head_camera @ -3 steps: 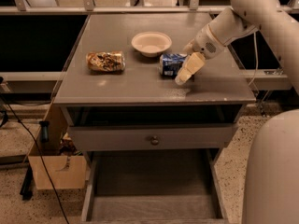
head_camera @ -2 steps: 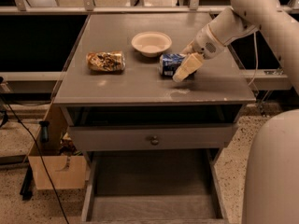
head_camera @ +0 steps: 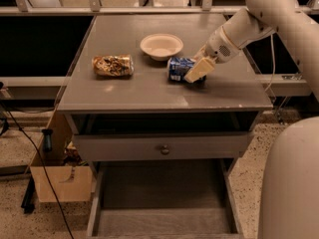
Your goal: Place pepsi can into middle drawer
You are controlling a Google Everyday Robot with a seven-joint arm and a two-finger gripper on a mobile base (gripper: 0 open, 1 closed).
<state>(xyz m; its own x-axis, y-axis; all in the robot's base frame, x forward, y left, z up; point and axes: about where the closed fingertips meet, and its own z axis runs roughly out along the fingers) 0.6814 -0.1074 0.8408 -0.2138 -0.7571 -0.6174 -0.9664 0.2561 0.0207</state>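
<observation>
The pepsi can (head_camera: 176,68), blue with white markings, lies on its side on the grey table top (head_camera: 149,91), just right of the bowl. My gripper (head_camera: 192,71) reaches down from the upper right and straddles the can's right end. Its near cream finger (head_camera: 198,69) crosses in front of the can; the far finger is hidden behind it. The jaws are closing around the can, which rests on the table. The middle drawer (head_camera: 162,203) is pulled out below, low at the front, with a bare grey floor.
A tan-and-brown patterned can (head_camera: 113,65) lies on the table's left side. A white bowl (head_camera: 161,46) sits at the back middle. A shut drawer with a round knob (head_camera: 162,149) is under the top. A cardboard box (head_camera: 60,178) and cables stand on the floor at left.
My gripper has moved slightly left and up, closing in over the can's right end. The can has shifted slightly left.
</observation>
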